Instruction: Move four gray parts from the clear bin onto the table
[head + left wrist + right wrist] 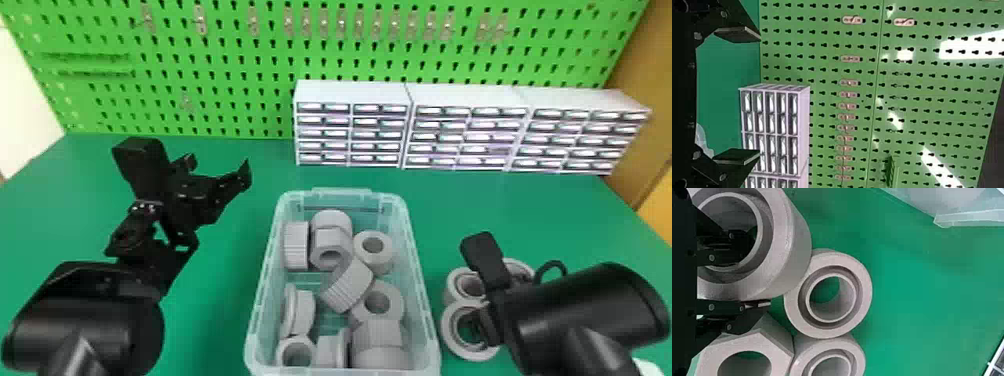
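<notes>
Right wrist view: the right gripper (pixel 760 276) has its fingers closed to a narrow gap across the wall of the near ring (pixel 793 246), one inside the bore and the other along the outside. How hard they press, and whether the ring bears its full weight on the tabletop (pixel 215 310), I cannot tell. Crowded against it are the far ring (pixel 862 290), the side ring (pixel 858 356) and the hex part (pixel 779 356), all off the clear bin's (pixel 342 191) right side, toward the tabletop's right edge. That makes four gray parts out, so the likely step is letting go. The trouble would be room: the outer finger sits in the slot between near ring and hex part, so opening wide could shove the hex part aside. Lifting off crooked could hook the inner finger in the bore and tip the ring or drag it onto the far ring. The right arm (pixel 585 310) comes in low from the right, its wrist bent inward toward the bin, fingers aimed down; a straight rise after a slight opening looks safest. The left arm (pixel 105 300) is parked left of the bin, its gripper (pixel 746 96) empty, fingers spread, facing the pegboard (pixel 828 47). More gray parts (pixel 372 252) lie in the bin.
</notes>
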### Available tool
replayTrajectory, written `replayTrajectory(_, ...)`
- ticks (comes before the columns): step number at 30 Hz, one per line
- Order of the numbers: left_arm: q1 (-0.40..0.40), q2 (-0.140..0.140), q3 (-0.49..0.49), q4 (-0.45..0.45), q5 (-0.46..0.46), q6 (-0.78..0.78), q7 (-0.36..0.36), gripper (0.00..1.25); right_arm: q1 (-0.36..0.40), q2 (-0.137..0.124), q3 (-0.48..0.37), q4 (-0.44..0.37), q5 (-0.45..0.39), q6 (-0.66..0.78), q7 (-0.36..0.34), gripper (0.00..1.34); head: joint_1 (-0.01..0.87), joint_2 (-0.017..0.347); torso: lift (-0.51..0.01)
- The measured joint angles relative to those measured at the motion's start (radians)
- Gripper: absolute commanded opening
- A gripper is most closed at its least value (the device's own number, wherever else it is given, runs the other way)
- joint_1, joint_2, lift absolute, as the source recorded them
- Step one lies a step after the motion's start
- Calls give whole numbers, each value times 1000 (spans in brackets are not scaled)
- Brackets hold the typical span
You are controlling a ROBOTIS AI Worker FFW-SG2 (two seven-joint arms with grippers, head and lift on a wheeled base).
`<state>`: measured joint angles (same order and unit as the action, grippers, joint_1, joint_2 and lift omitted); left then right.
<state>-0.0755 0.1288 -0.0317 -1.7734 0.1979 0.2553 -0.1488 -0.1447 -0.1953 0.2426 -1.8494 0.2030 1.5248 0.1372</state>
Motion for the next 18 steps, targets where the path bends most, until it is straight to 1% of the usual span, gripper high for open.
replayTrajectory(4,0,0,0,1,0,0,-1,1009,0,-3,-6,2,-12,1,0,710,678,34,-50)
replayTrajectory(7,0,0,0,2,0,1,-1,1009,0,-5,-11,3,-18,-2,0,858,678,34,-50)
replayTrajectory(11,0,0,1,2,0,1,-2,1009,0,-5,-8,4,-12,-3,0,931,678,34,-50)
replayTrajectory(18,1,0,0,2,1,1,-2,1009,0,-3,5,3,16,-3,0,937,678,34,-50)
